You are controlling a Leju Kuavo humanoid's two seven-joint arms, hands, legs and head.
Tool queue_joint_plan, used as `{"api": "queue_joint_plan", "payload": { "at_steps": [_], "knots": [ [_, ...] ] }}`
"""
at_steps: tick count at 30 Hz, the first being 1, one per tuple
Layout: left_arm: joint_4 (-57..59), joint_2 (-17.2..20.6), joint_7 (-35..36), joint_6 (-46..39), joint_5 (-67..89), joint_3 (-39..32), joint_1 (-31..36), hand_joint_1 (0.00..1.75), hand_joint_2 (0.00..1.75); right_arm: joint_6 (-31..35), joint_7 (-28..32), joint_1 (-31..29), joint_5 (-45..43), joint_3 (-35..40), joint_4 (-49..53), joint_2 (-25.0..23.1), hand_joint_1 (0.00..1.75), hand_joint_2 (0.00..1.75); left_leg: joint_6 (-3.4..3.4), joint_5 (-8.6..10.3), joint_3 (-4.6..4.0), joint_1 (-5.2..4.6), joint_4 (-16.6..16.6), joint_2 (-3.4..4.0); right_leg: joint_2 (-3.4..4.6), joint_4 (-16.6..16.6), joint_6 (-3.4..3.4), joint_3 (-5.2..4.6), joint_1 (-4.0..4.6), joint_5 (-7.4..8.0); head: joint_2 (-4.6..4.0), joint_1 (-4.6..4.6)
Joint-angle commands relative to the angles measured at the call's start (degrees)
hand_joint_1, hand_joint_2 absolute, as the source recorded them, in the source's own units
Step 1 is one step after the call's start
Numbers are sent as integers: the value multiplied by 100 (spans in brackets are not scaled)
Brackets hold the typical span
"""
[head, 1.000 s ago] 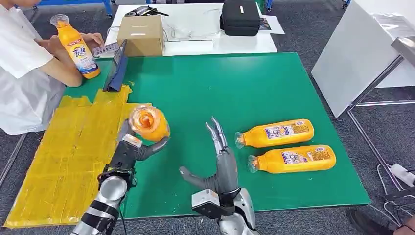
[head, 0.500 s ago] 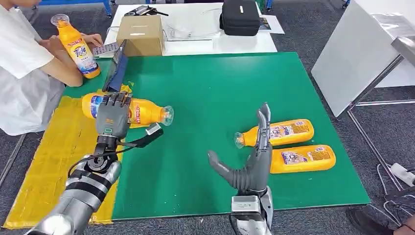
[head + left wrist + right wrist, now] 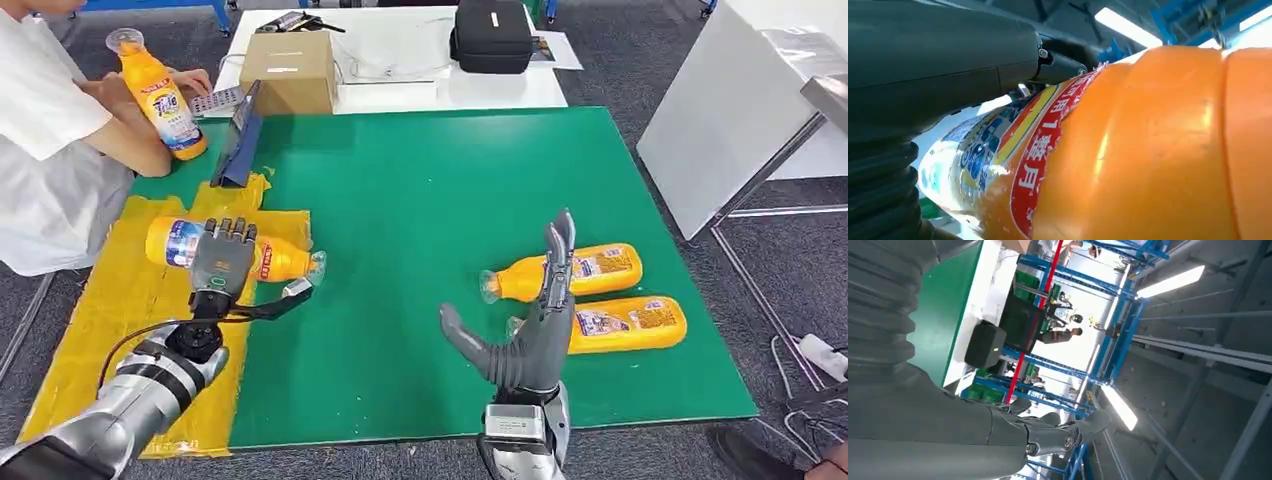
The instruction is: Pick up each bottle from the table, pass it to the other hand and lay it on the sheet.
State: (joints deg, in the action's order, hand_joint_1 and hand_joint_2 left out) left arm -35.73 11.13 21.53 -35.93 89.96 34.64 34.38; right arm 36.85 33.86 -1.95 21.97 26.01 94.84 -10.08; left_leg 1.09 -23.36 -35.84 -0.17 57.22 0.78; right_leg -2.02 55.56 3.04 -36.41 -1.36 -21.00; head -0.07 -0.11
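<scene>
Head view: "Tide" bottle label [image 3: 170,115]

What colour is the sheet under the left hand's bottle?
Yellow sheet, clearest in the head view.

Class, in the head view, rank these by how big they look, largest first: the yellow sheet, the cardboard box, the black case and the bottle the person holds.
1. Yellow sheet
2. Cardboard box and black case: too alike to rank
3. Bottle the person holds
</scene>
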Motion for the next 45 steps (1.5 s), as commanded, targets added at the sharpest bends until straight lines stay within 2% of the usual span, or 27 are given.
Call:
{"api": "queue_joint_plan", "payload": {
  "at_steps": [1,3,8,9,10,14,25,29,32,34,36,38,40,42,45],
  "knots": [
    [859,-22,-71,237,4,372,471,175,175,20,-41,-64,-8,-103,14,118,0,175,-6,-8,13,10,3,-3,10,-2,-11,16,8,-6,0,0],
    [987,-105,-131,617,4,367,524,175,175,4,-34,-40,-1,-127,75,102,0,175,-6,-10,16,10,4,-8,7,0,-12,21,8,-10,0,-2],
    [1010,-502,-1057,1292,-619,-704,409,175,175,-54,-89,67,135,-249,191,69,0,175,-7,-13,25,13,5,-17,2,-2,-14,31,10,-14,0,0],
    [1003,-584,-1044,1452,-756,-924,410,7,175,-45,-108,87,176,-280,209,51,0,175,-5,-8,18,9,2,-18,-3,-3,-11,26,7,-11,0,0],
    [1038,-628,-1037,1569,-781,-972,439,0,175,-45,-122,100,196,-294,224,43,0,175,-6,-13,27,12,4,-20,1,-2,-15,36,9,-16,0,0],
    [1180,-801,-1321,2239,-1062,-1301,563,0,175,-22,-201,102,341,-365,227,-29,0,175,-5,-6,17,7,2,-16,0,-2,-12,25,5,-9,0,0],
    [1180,-801,-1321,2239,-1062,-1301,563,0,175,-22,-201,102,341,-365,227,-29,0,175,-6,-9,43,8,-2,-20,4,-7,-14,54,5,-11,0,-2],
    [1205,-816,-1711,2459,-1291,-1468,574,0,175,12,-204,112,379,-402,216,-39,0,175,-5,-7,36,6,0,-18,3,-4,-12,48,3,-9,0,-2],
    [1030,-801,-2395,2387,-1743,-1712,518,0,175,29,-191,117,374,-421,212,-4,0,175,-5,-4,34,5,-2,-12,5,-5,-10,42,3,-5,0,0],
    [464,-826,-2834,1635,-2180,-2013,262,0,175,64,-152,168,343,-442,224,44,0,175,-5,-4,34,3,-3,-12,5,-4,-10,42,1,-5,0,0],
    [-205,-836,-3164,1307,-2571,-2229,-29,0,175,81,-132,199,343,-451,220,83,0,175,-8,-11,49,10,-1,-12,13,-7,-16,57,7,-10,0,-2],
    [-1575,-787,-3928,1379,-3503,-2431,-707,0,175,101,-201,202,403,-451,117,169,0,175,-6,-10,50,8,-5,-14,11,-10,-14,57,5,-10,0,-2],
    [-2885,-637,-4402,1587,-4194,-2453,-1412,0,175,-31,-379,172,535,-463,-18,290,0,175,-2,-7,37,3,-6,6,18,-10,-6,38,1,-4,0,0],
    [-3708,-571,-4577,1571,-4408,-2484,-1875,0,175,-31,-554,167,877,-545,-131,372,0,175,-3,-23,59,6,-6,16,38,-14,-12,60,3,-14,0,0],
    [-4698,-626,-4807,1470,-4733,-2661,-2484,0,175,-115,-866,163,1341,-741,-220,565,0,175,-8,-24,45,6,-5,20,37,-12,-9,44,5,-7,0,-2]
  ]
}}
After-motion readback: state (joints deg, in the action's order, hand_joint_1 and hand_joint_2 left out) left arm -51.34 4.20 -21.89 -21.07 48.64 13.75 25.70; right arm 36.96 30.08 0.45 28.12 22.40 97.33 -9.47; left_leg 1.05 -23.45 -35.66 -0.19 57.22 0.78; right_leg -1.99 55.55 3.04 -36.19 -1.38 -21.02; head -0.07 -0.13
